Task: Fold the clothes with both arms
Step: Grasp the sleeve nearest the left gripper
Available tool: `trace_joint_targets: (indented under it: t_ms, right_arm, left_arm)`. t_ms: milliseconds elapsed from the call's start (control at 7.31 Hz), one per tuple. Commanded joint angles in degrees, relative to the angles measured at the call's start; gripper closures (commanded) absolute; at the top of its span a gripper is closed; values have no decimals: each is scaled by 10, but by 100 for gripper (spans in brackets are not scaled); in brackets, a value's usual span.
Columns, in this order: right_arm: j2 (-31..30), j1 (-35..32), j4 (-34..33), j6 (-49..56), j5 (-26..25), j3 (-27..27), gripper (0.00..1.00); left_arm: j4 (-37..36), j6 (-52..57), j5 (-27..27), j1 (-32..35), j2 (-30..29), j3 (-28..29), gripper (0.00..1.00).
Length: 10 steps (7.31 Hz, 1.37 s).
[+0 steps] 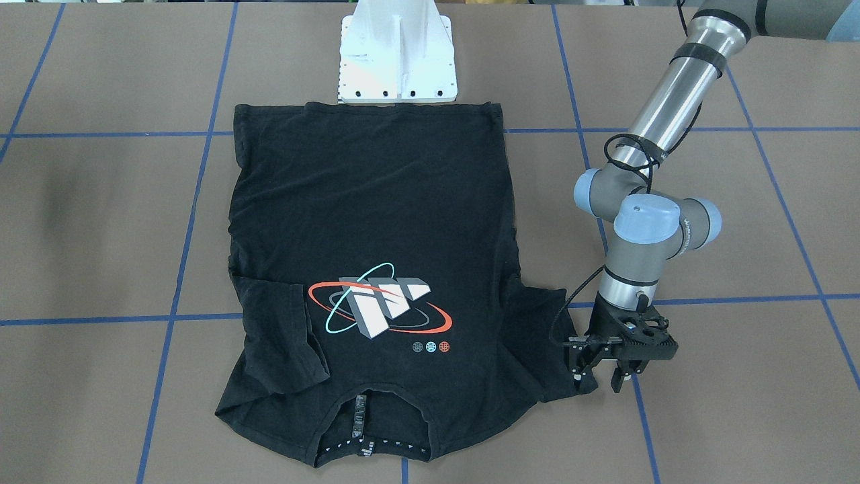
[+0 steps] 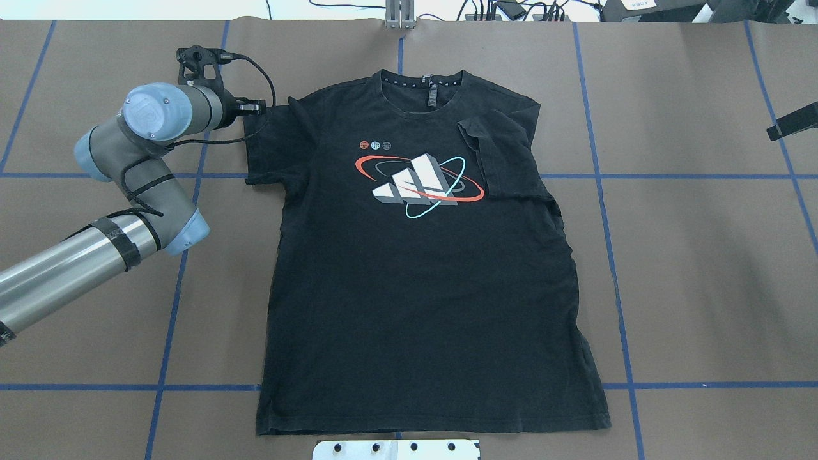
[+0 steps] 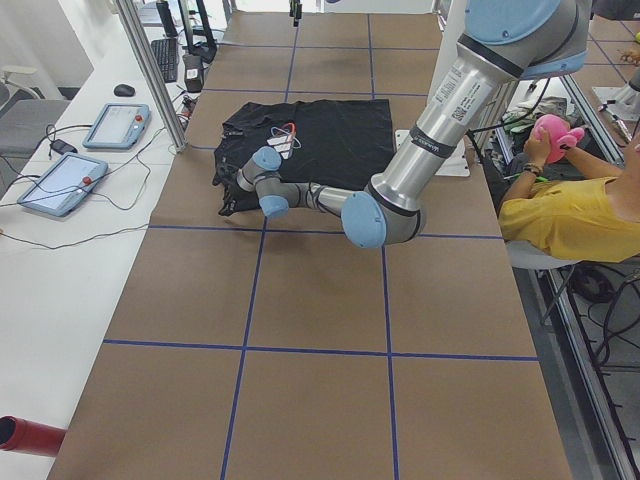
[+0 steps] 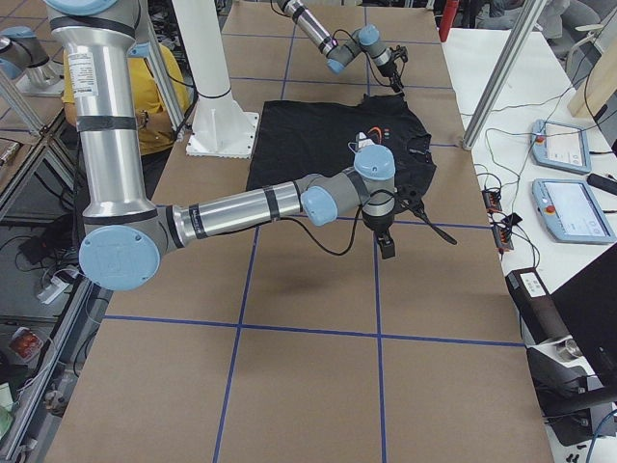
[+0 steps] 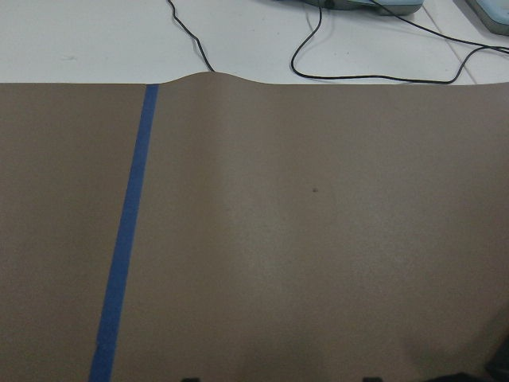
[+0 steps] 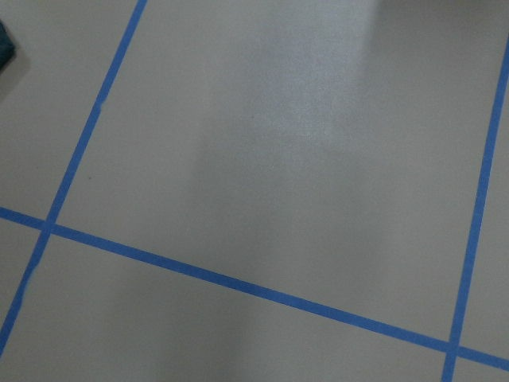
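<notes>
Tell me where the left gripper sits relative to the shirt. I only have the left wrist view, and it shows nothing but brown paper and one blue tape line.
Observer: The left gripper is low at the outer corner of the T-shirt's left-side sleeve.
Operator: Are its fingers closed on cloth?
Observer: No, they stand apart. One finger is at the sleeve's edge, and the sleeve lies flat.
Operator: And the other sleeve?
Observer: The right-side sleeve lies folded inward onto the chest, beside the graphic.
</notes>
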<state>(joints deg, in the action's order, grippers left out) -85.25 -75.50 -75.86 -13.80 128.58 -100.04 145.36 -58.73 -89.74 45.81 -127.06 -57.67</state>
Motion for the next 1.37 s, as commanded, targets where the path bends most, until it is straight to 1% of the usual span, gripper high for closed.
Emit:
trace_joint_targets:
  t_ms: [0, 274, 410, 547, 821, 1231]
  right_arm:
    - [0, 0, 0, 0, 0, 0, 0]
    - [0, 0, 0, 0, 0, 0, 0]
    - [0, 0, 0, -1, 0, -1, 0]
    - [0, 0, 0, -1, 0, -1, 0]
    - [1, 0, 0, -1, 0, -2, 0]
    - [1, 0, 0, -2, 0, -2, 0]
  left_arm:
    - [0, -1, 0, -9, 0, 0, 53]
    - [0, -1, 0, -8, 1, 0, 69]
    - [0, -1, 0, -8, 1, -1, 82]
    - [5, -2, 0, -7, 1, -3, 100]
    - [6, -6, -2, -5, 1, -16, 100]
    - [6, -7, -7, -5, 12, -73, 100]
